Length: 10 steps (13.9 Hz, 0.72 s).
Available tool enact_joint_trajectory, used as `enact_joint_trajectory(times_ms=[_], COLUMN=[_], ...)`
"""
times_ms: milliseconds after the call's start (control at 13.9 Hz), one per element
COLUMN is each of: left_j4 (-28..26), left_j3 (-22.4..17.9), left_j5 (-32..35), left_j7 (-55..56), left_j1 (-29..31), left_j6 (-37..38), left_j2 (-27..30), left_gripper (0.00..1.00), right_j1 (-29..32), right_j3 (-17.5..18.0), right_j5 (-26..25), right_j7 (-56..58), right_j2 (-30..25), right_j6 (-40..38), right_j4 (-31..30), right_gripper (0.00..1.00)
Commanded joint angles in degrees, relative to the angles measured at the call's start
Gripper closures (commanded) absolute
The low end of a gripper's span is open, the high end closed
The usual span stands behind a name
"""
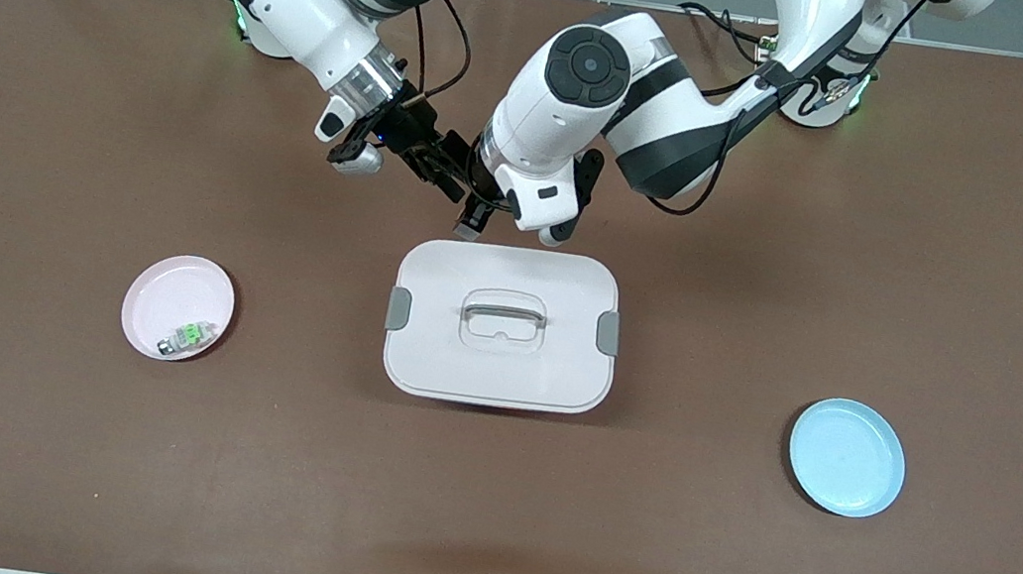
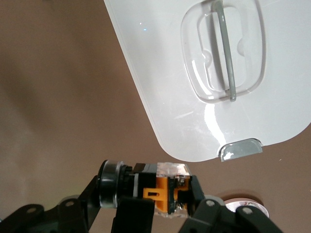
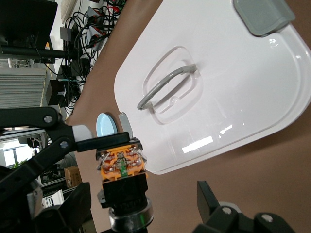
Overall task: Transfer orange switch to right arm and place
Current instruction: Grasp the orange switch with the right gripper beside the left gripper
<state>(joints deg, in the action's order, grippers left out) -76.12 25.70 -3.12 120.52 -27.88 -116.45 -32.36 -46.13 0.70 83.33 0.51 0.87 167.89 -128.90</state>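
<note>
Front view: met mid-air, right gripper (image 1: 437,160) and left gripper (image 1: 474,212) just off the white lidded box (image 1: 503,326), toward the arms' bases; pink plate (image 1: 177,307) with green switch (image 1: 186,336) near the right arm's end, blue plate (image 1: 847,456) near the left arm's. Left wrist view: held orange switch (image 2: 163,188), fingers clamped on it. Right wrist view: fingers (image 3: 68,213) spread wide either side of the switch, not yet gripping. Handover under way, seemingly; next likely called for: closing on the switch before the left lets go.
</note>
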Motion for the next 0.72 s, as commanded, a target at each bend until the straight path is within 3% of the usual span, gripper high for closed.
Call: enact_joint_trajectory(times_ms=[0,216,649], left_j4=[1.86,1.86,1.86], left_j3=[0.31,0.31,0.31], left_j5=[0.48,0.48,0.31], left_j7=[1.12,1.12,1.12], left_j1=[-1.04,-0.95,-0.95], left_j6=[0.00,0.08,0.00], left_j2=[-0.69,-0.69,-0.60], left_gripper=[1.00,1.00,1.00], right_j1=[-0.80,-0.80,-0.80], right_j3=[-0.08,-0.08,-0.08], right_j5=[1.75,4.37,4.47], right_j7=[0.47,0.72,0.81], right_j2=[1.41,1.33,1.33], right_j6=[0.34,0.34,0.34], right_j4=[1.90,1.99,2.34], right_gripper=[1.00,1.00,1.00])
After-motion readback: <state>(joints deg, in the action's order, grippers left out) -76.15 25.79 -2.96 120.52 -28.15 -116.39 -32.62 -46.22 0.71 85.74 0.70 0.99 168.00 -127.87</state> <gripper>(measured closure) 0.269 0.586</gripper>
